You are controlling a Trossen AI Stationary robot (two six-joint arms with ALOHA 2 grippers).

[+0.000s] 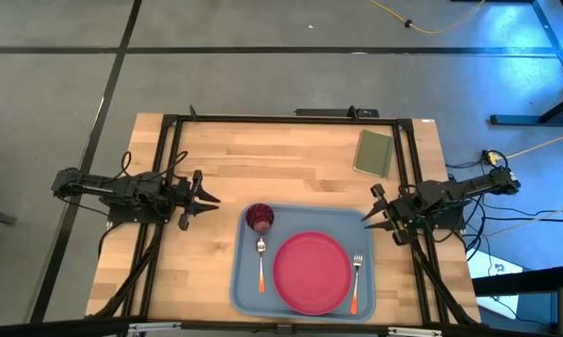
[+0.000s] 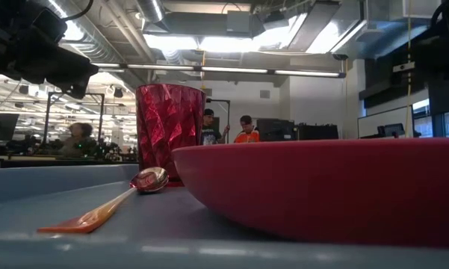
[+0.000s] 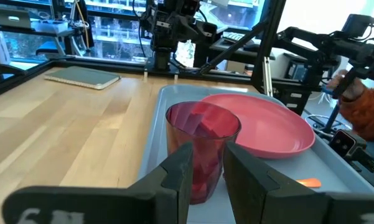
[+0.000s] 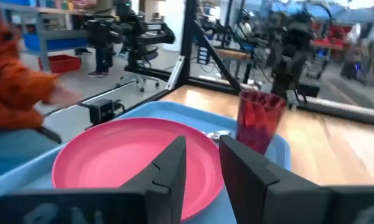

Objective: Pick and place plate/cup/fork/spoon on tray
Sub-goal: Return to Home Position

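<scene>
Both claws were empty when you stopped here. Your left claw (image 1: 210, 199) hung over the table near its left edge, its arm stretched out level from the left side, the fingers (image 3: 174, 177) pointing toward the tray (image 1: 246, 281) and standing a narrow gap apart with nothing between them. Your right claw (image 1: 371, 217) mirrored it at the right edge of the table, its arm reaching in level from the right side, the tips aimed at the tray's far right corner; its fingers (image 4: 171, 168) were also slightly parted and held nothing.

You had the tray sitting at the near edge of the table, about midway along it. The plate (image 1: 311, 272) lay flat in the tray, right of its middle. The cup (image 1: 259, 217) stood upright in the tray's far left corner. The spoon (image 1: 260, 264) lay between the cup and the plate, along the tray's left side, bowl toward the cup and orange handle toward the near rim. The fork (image 1: 356, 283) lay along the tray's right rim, just beside the plate, tines pointing to the far side.

A green pad (image 1: 374, 153) rested near the table's far right corner, well apart from the tray. Beyond the table, a person's orange sleeve (image 4: 15, 74) showed in the right wrist view.
</scene>
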